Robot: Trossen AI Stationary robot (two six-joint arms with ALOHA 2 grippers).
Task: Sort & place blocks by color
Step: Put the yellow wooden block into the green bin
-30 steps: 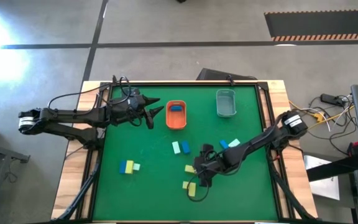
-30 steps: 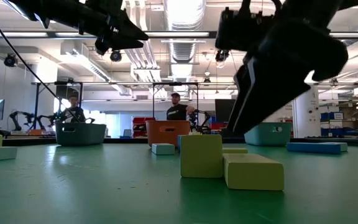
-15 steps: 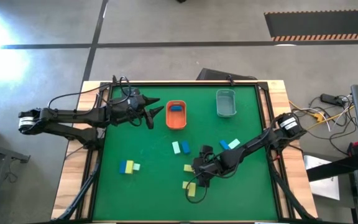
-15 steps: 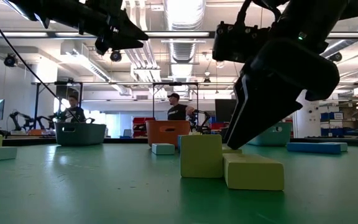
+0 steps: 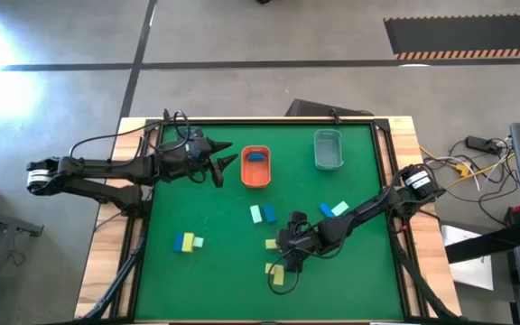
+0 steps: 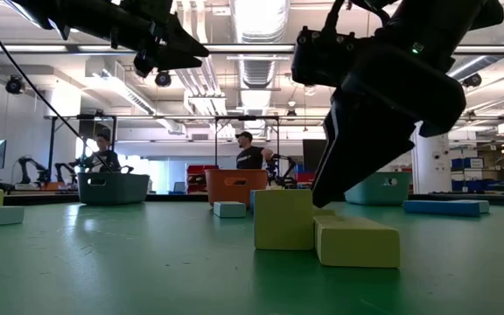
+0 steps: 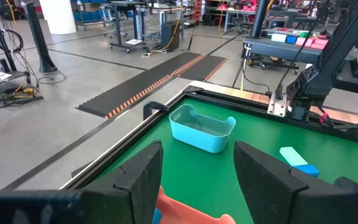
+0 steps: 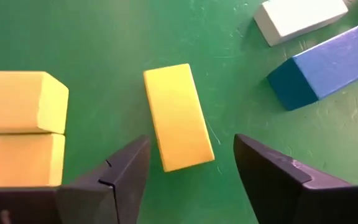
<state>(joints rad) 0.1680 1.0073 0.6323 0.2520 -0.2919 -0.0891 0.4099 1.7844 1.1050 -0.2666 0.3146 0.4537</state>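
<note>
My right gripper [image 8: 191,177] is open and points down at a slant over a lone yellow block [image 8: 178,117] that lies flat on the green table; its fingers stand on either side of the block's near end without touching it. In the high view this gripper [image 5: 283,251] is at the near middle of the table, beside that yellow block [image 5: 273,244]. Two more yellow blocks [image 5: 276,272] lie side by side just nearer. My left gripper [image 5: 227,163] hangs open and empty beside the orange tray [image 5: 256,177], which holds a blue block [image 5: 256,157].
A mint block [image 5: 256,214] and a blue block [image 5: 269,214] lie mid-table. Another blue and mint pair [image 5: 332,208] lies to the right. A blue, yellow and mint cluster [image 5: 186,241] lies near left. A grey tray [image 5: 328,162] stands at the far right.
My right gripper has sunk a little toward the lone yellow block and edged toward the table's left. The blocks have not moved.
</note>
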